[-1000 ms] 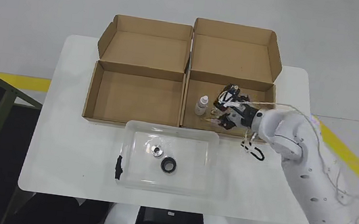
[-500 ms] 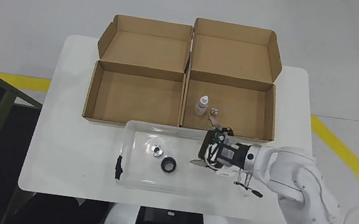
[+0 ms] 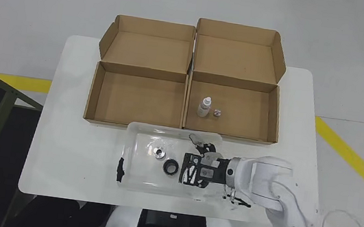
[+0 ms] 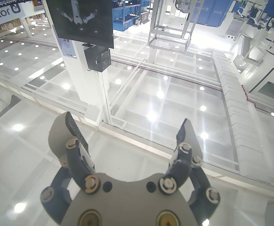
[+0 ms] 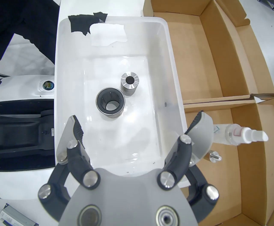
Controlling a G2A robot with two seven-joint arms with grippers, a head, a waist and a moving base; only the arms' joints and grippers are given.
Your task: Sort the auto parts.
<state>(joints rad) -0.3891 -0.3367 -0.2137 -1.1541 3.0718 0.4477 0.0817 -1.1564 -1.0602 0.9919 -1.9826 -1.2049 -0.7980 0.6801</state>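
My right gripper (image 5: pixel 137 119) (image 3: pixel 189 161) hangs open and empty over the clear plastic bin (image 5: pixel 171 64) (image 3: pixel 140 130) at the table's front. On the bin floor, just beyond the fingertips, stands a black ring-shaped bushing (image 5: pixel 110 106) (image 3: pixel 171 168), with a silver metal cylinder (image 5: pixel 129 83) (image 3: pixel 157 153) beside it. In the right cardboard box (image 3: pixel 264 117) lie a white bottle (image 5: pixel 239 134) (image 3: pixel 204 106) and a small metal part (image 5: pixel 214 157) (image 3: pixel 217 111). My left gripper (image 4: pixel 128 126) is open and empty, facing the room's ceiling.
The left cardboard box (image 3: pixel 135 99) stands next to the right one, behind the bin, both with lids folded back. Black tape (image 5: pixel 85 21) marks the bin's far end. White table (image 3: pixel 69 133) lies bare to the left of the bin.
My right gripper has pulled back from inside the right cardboard box to over the clear bin. The small metal part now lies uncovered beside the bottle.
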